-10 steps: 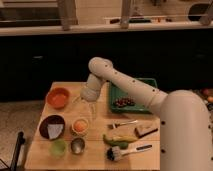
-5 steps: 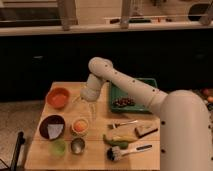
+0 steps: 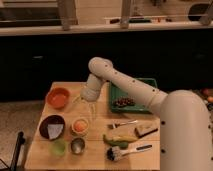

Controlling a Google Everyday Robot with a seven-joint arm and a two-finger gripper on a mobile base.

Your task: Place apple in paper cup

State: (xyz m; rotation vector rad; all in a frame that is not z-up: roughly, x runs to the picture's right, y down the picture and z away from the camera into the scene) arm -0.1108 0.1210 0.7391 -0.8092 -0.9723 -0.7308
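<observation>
Nearest to me along the front edge of the bench [image 3: 37,150] I read a light-green cup [image 3: 58,147] and, just beside it at its three o'clock, a shiny metal cup [image 3: 77,145], with a dark scrub brush [image 3: 125,151] further right; they look parked out of the way as spare targets. One row back sits a dark bowl [image 3: 52,127] with something pale in it, and at its three o'clock the paper cup [image 3: 80,126], upright, with the apple [image 3: 80,124] showing orange inside its mouth and filling it, so I judge the placing itself done and only the retreat left. A banana [image 3: 119,139] and a brown block [image 3: 145,130] lie at the cup's three to four o'clock. The claw [image 3: 91,111] hangs just at the cup's one o'clock, pointing down from the wrist; I cannot tell whether it is spread or pinched, but nothing seems to be carried in it, and it stays high enough that a lift would not clip the rim. Farther back, an orange bowl [image 3: 58,97] sits at the cup's eleven o'clock, and a green tray [image 3: 150,85] holding dark bits rests at two o'clock.
</observation>
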